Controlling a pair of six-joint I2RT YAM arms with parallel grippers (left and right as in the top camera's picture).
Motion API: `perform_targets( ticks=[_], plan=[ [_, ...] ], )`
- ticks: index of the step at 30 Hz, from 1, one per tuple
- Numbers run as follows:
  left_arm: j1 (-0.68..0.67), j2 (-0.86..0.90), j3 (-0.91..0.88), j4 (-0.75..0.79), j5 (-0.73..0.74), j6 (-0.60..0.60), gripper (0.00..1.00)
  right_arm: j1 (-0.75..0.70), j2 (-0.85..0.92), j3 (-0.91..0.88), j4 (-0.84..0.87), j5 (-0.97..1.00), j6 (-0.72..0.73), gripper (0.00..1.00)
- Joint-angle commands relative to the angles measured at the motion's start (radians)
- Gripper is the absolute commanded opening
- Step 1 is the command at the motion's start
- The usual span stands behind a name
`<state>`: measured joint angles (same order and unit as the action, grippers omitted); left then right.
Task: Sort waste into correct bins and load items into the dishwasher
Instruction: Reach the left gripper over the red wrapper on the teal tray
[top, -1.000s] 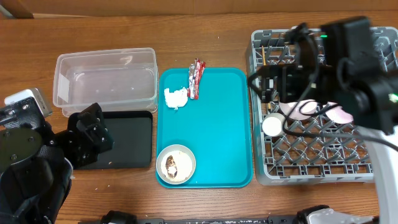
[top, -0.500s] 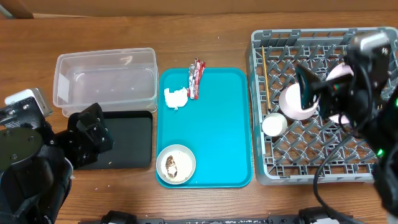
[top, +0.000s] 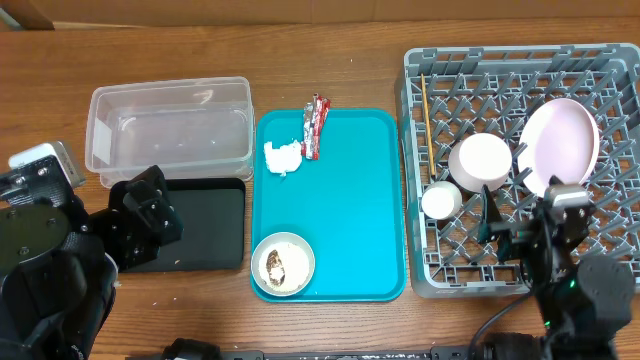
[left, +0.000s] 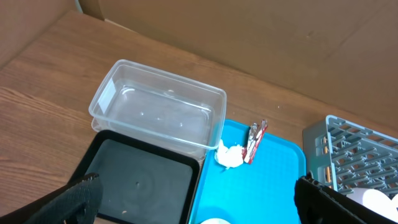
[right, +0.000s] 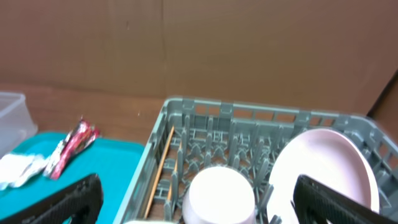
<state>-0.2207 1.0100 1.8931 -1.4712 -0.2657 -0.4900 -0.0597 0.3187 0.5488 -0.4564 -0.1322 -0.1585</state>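
On the teal tray (top: 350, 210) lie a crumpled white tissue (top: 282, 157), a red-and-silver wrapper (top: 314, 126) and a grey-rimmed bowl (top: 283, 264) holding food scraps. The grey rack (top: 430, 270) holds the pink plate (top: 558, 146) on edge, the pink bowl (top: 481, 162), a white cup (top: 440, 201) and chopsticks (top: 425, 110). The clear tub (top: 168, 130) and black tray (top: 205, 225) sit at the left. My left gripper (top: 160, 212) hangs open over the black tray's left end. Open and holding nothing, my right gripper (top: 525, 230) is above the rack's front, facing the bowl (right: 217, 196) and plate (right: 323, 162).
Brown cardboard walls stand behind the wooden table (top: 330, 60). A few crumbs lie in the black tray (left: 137, 180). The rack's upright pegs (right: 214, 134) rise around the dishes.
My right arm has drawn back from over the rack's far half to its front edge, uncovering the plate and bowl. The left arm has not moved.
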Motion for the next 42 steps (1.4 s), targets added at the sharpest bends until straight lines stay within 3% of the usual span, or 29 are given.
perform_targets(
  ticks=[1, 12, 18, 26, 30, 42],
  plan=[
    [0.007, -0.002, 0.002, 0.001, -0.004, 0.022, 1.0, -0.027, -0.107, -0.119, 0.068, -0.056, -0.002, 1.0],
    [0.007, -0.002, 0.002, 0.001, -0.003, 0.022, 1.0, -0.032, -0.315, -0.422, 0.326, -0.072, 0.006, 1.0],
    [0.007, -0.002, 0.002, 0.001, -0.003, 0.022, 1.0, -0.032, -0.317, -0.542, 0.504, -0.071, 0.064, 1.0],
    [0.007, -0.002, 0.002, 0.001, -0.003, 0.022, 1.0, -0.026, -0.317, -0.541, 0.483, -0.071, 0.065, 1.0],
    [0.007, -0.002, 0.002, 0.001, -0.003, 0.022, 1.0, -0.026, -0.316, -0.541, 0.392, -0.071, 0.065, 1.0],
    [0.007, -0.002, 0.002, 0.001, -0.004, 0.022, 1.0, -0.026, -0.313, -0.541, 0.394, -0.071, 0.065, 1.0]
  ],
)
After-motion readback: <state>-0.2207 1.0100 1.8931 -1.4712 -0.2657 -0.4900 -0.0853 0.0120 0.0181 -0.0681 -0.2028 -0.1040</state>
